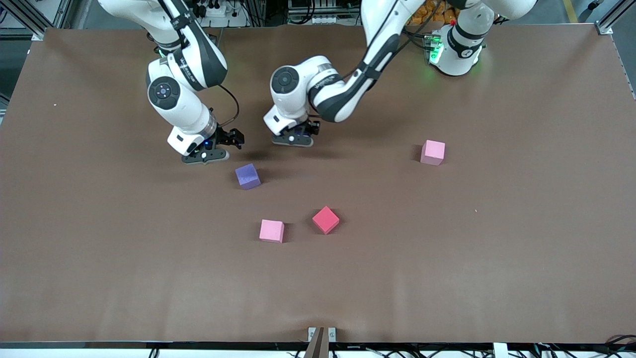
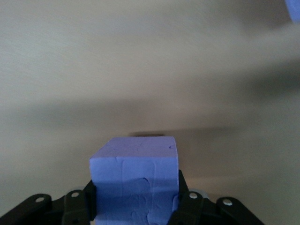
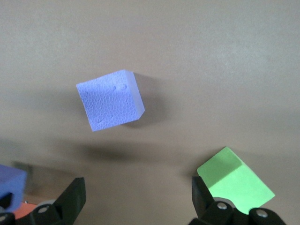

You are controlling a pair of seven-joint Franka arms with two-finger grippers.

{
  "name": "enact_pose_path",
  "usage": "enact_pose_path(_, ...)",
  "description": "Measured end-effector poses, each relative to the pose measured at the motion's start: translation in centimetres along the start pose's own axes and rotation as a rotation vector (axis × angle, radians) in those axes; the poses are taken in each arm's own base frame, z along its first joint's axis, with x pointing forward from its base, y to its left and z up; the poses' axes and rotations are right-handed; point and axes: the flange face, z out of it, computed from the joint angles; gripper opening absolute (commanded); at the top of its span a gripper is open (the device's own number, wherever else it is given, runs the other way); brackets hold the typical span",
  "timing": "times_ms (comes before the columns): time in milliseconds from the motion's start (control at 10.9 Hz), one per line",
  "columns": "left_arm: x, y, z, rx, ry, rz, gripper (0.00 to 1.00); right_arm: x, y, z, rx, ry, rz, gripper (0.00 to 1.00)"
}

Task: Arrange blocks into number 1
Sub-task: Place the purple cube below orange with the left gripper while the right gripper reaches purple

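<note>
My left gripper (image 1: 293,139) is shut on a purple block (image 2: 136,180), which fills the gap between its fingers; in the front view the hand hides that block. A second purple block (image 1: 247,176) lies on the table between the two hands, a little nearer the front camera. My right gripper (image 1: 206,155) hangs open beside it with nothing between its fingers (image 3: 70,199). A green block (image 3: 234,183) lies just outside one right finger and is hidden in the front view. A red block (image 1: 326,220) and a pink block (image 1: 272,230) lie nearer the camera. Another pink block (image 1: 433,152) sits toward the left arm's end.
The brown table (image 1: 497,258) stretches wide toward the front camera and both ends. A bit of orange (image 3: 21,209) shows at the edge of the right wrist view, under the held purple block (image 3: 10,183).
</note>
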Motion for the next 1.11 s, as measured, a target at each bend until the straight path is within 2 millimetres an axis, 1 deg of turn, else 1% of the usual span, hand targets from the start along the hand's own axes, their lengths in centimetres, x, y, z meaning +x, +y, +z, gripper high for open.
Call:
enact_pose_path(184, -2.0, 1.9, 2.1, 0.024, -0.003, 0.045, 0.00, 1.1, 0.6, 0.3, 0.003, 0.011, -0.021, 1.00)
enact_pose_path(276, -2.3, 2.2, 2.4, 0.036, 0.006, 0.055, 0.00, 1.6, 0.6, 0.9, 0.004, 0.024, -0.024, 1.00)
enact_pose_path(461, -2.3, 2.2, 2.3, 0.039, 0.014, 0.059, 0.00, 2.2, 0.3, 2.2, 0.004, 0.032, -0.031, 1.00)
enact_pose_path(553, -2.3, 2.2, 2.3, 0.039, 0.014, 0.058, 0.55, 2.4, 0.2, 2.5, 0.003, 0.031, -0.034, 1.00)
enact_pose_path(645, -2.3, 2.2, 2.3, 0.039, 0.014, 0.050, 1.00, 2.5, 0.1, 2.5, 0.004, 0.031, -0.035, 1.00)
enact_pose_path(829, -2.2, 2.2, 2.2, 0.037, 0.017, 0.010, 1.00, 2.5, -0.3, 2.4, 0.005, 0.033, -0.047, 1.00)
enact_pose_path(921, -2.0, 2.1, 2.2, 0.037, 0.020, -0.013, 1.00, 2.5, -1.0, 2.4, 0.007, 0.035, -0.060, 1.00)
enact_pose_path(1105, -0.8, 1.5, 1.8, 0.038, 0.036, -0.048, 1.00, 2.8, -2.1, 2.9, 0.010, 0.035, -0.077, 1.00)
